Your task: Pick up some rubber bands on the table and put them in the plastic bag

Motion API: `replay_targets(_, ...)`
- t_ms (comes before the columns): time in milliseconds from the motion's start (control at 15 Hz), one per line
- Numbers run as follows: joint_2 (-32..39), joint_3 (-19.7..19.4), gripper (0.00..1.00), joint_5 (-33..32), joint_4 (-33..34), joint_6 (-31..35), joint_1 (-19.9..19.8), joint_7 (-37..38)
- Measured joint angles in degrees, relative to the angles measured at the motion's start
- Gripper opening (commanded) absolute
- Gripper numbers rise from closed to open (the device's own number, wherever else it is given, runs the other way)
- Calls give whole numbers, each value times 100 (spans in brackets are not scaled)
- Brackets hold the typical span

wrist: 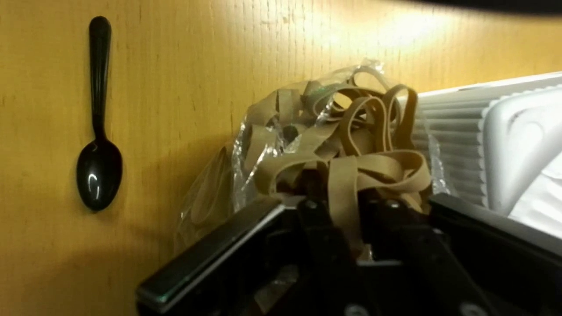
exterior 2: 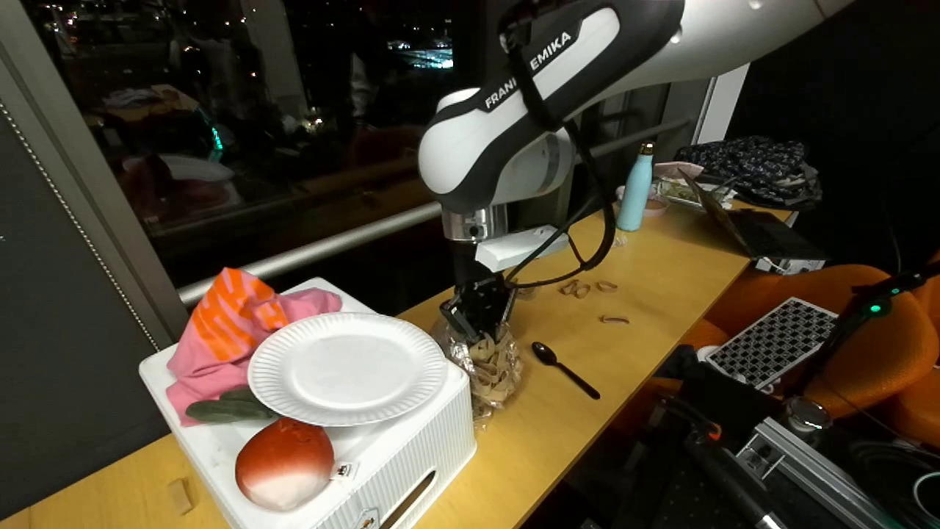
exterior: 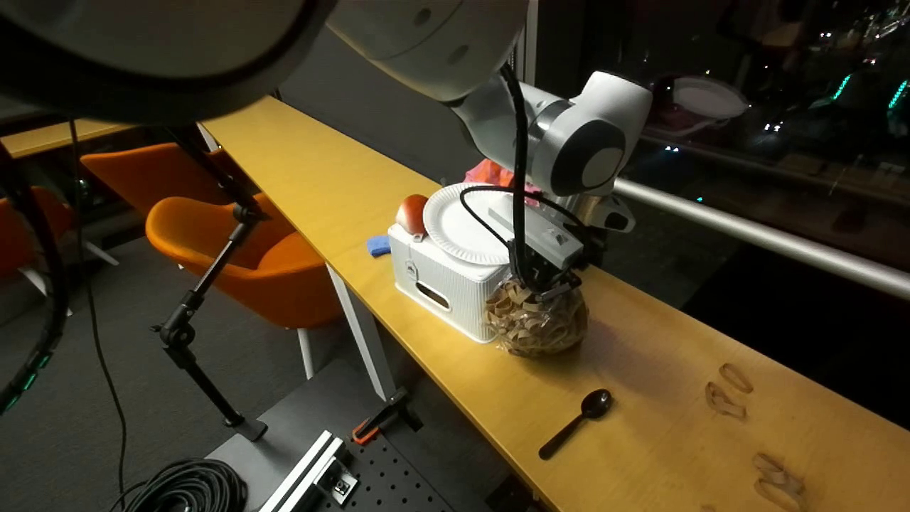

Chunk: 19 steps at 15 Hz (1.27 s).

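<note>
In an exterior view, the lettering [exterior 2: 552,50] on the arm [exterior 2: 580,51] reads "FRAN" and, farther right, "EMIKA"; a cable [exterior 2: 525,73] crosses between and hides the end of the first word. A label [exterior: 411,270] on the near wall of the box [exterior: 473,302] is too small to read, as is the dark print of a tag [exterior 2: 344,471] just right of the ball [exterior 2: 285,464].

A white paper plate [exterior 2: 349,367] was seen on a white ribbed box [exterior 2: 444,430].
In an exterior view, a pink-and-orange cloth [exterior 2: 239,334] was bunched on the box's far side and a red-and-white rounded object [exterior 2: 285,459] was set at its near side; a black spoon [exterior 2: 565,370] was laid apart, to the right. At the far right, a light-blue bottle [exterior 2: 636,192] was stood upright near an opened laptop [exterior 2: 764,234].
</note>
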Motion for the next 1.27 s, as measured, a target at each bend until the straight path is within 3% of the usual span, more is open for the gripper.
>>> replay_targets(400, -88, 1, 97, -6, -12, 0, 29, -1)
replay_targets(467, -116, 1, 100, -7, -18, 0, 30, -1)
replay_targets(1267, -572, -26, 100, -75, -198, -6, 19, -23)
